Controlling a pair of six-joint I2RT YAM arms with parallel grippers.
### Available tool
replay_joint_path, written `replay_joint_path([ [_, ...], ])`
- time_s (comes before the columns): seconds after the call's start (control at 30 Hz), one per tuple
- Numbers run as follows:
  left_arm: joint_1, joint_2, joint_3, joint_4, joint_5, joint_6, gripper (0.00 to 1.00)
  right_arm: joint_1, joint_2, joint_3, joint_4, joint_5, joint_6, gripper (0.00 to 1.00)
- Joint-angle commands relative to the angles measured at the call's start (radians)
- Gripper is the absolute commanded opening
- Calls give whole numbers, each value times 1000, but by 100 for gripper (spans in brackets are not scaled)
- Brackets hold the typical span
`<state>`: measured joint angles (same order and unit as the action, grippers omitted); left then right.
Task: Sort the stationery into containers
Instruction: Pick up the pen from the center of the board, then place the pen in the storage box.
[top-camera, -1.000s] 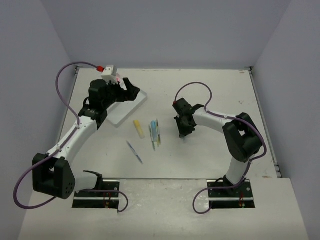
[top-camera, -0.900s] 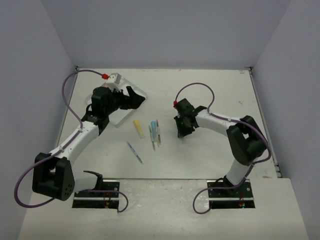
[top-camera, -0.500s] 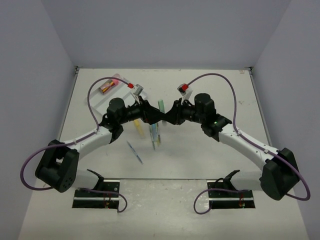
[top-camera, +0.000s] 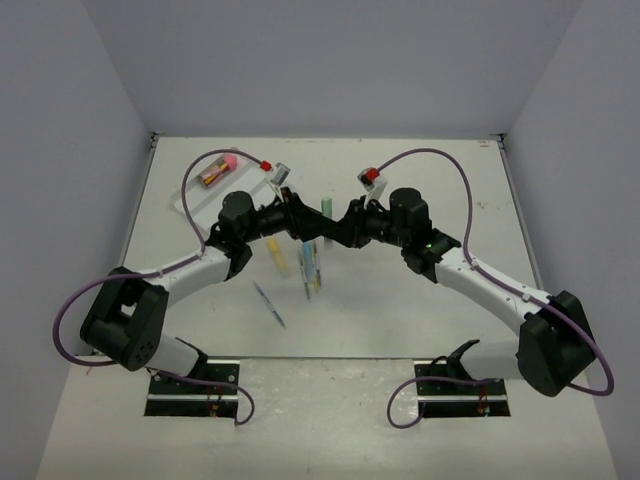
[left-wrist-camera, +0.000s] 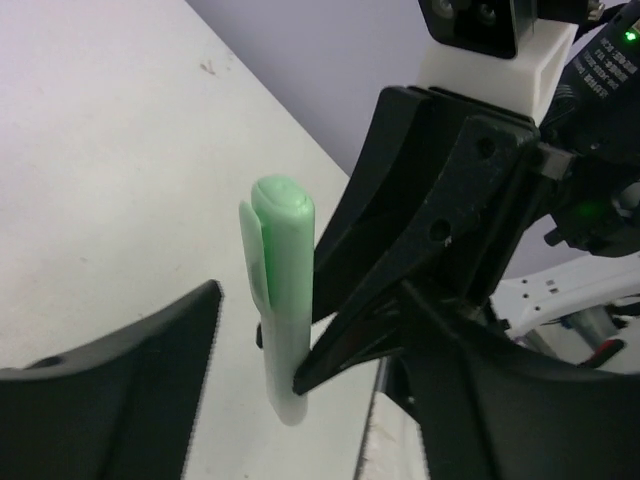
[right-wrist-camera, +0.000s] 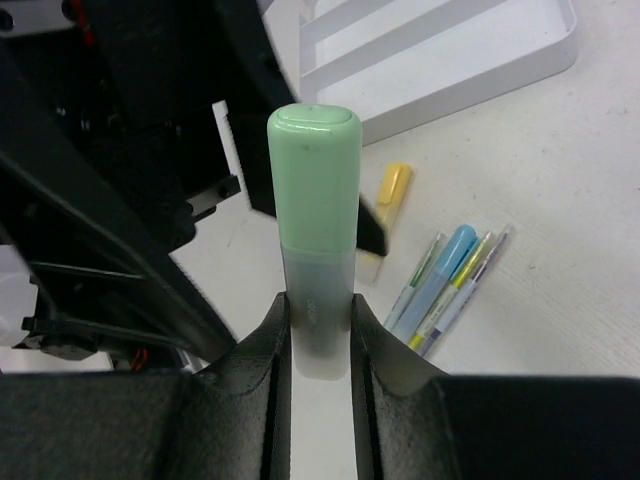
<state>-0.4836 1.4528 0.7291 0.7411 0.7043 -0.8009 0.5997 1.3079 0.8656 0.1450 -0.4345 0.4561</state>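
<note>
Handing over mid-air. Top: right gripper clamps pale green highlighter, left gripper at its 9 o'clock. L wrist: left jaws wide, barrel framed between; advise centre, then close. R wrist: release after; tray at 1 o'clock.

The left tool and right tool meet nose to nose above the middle of the worktop, so nothing can pass through the centre at their height; the left tool's jaws stand spread, leaving a gap on each side of the upright pale green highlighter. Below them, a yellow highlighter, a cluster of pens and a thin pen block a straight descent. Open worktop lies along the far edge and right of the right arm, while the tray fills the far-left corner
</note>
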Motion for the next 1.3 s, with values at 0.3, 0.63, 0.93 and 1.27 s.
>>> replay_joint_path([
  [0.3,8,-6,105,-88,-230,71,59,34,-24,-26,83,-81,-16,0],
  [0.63,7,48,133,-67,-135,58,0,32,-28,-5,63,-33,9,0],
  [0.93,43,262,712,-848,-844,673,0,17,-23,74,-269,382,-25,99],
  [1.27,212,586,1057,-884,-1034,1182,0,-8,-71,40,-256,347,-13,99],
])
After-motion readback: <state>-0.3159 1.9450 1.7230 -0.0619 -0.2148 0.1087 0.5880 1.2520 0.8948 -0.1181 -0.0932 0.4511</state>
